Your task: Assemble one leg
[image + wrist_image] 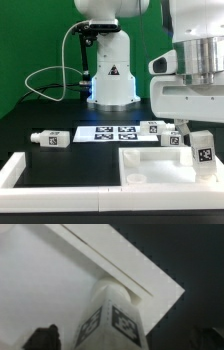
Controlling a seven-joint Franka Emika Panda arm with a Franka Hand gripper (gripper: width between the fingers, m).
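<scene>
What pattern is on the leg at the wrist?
The leg: black-and-white square tags, best in wrist view.

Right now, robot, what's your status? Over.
Gripper open, straddling the leg, gaps both sides. Leg's tip over the tabletop, near its corner. Nothing seen in the way.

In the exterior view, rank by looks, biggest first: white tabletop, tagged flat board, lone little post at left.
1. tabletop
2. marker board
3. leg
The tabletop lies nearer the camera, so its lead may partly be nearness.
</scene>
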